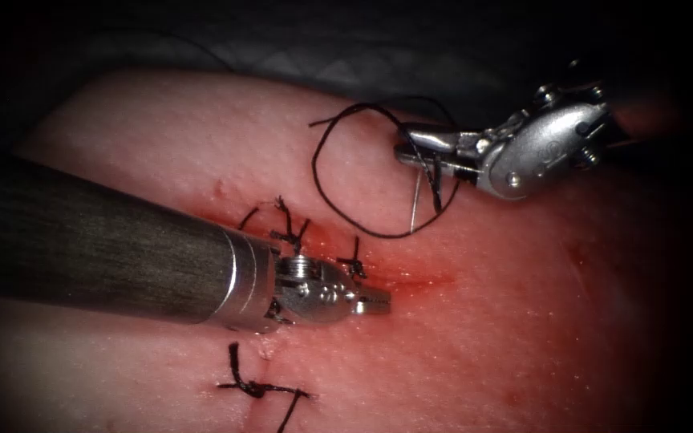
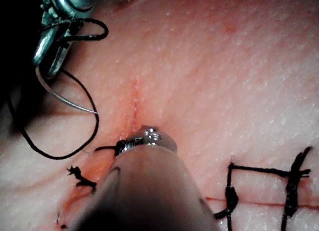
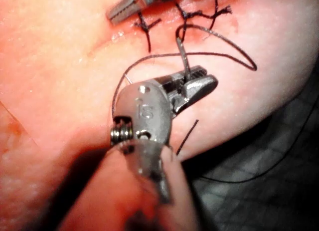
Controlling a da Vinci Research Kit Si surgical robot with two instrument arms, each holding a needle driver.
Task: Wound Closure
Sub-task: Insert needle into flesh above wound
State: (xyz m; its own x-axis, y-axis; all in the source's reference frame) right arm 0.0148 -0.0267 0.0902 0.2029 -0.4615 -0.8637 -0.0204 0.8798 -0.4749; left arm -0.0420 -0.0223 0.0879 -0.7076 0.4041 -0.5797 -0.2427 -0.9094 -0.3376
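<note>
Right tool (image 3: pixel 199 84) over tissue (image 3: pixel 60 66); jaws closed on needle (image 3: pixel 183 56); needle projects from jaws toward stitched cut, free of tissue as far as visible; grasp point along curve not determinable; thread (image 3: pixel 234 51) loops from jaws across tissue, passes behind tool body; loose thread end (image 3: pixel 187 133) beside tool at tissue edge; knotted stitches (image 3: pixel 144 26) along cut, red fluid (image 3: pixel 209 34) around them; left tool (image 3: pixel 124 9) resting near stitches, jaws together, nothing seen held; dark gridded cloth (image 3: pixel 269 181) beyond tissue edge.
</note>
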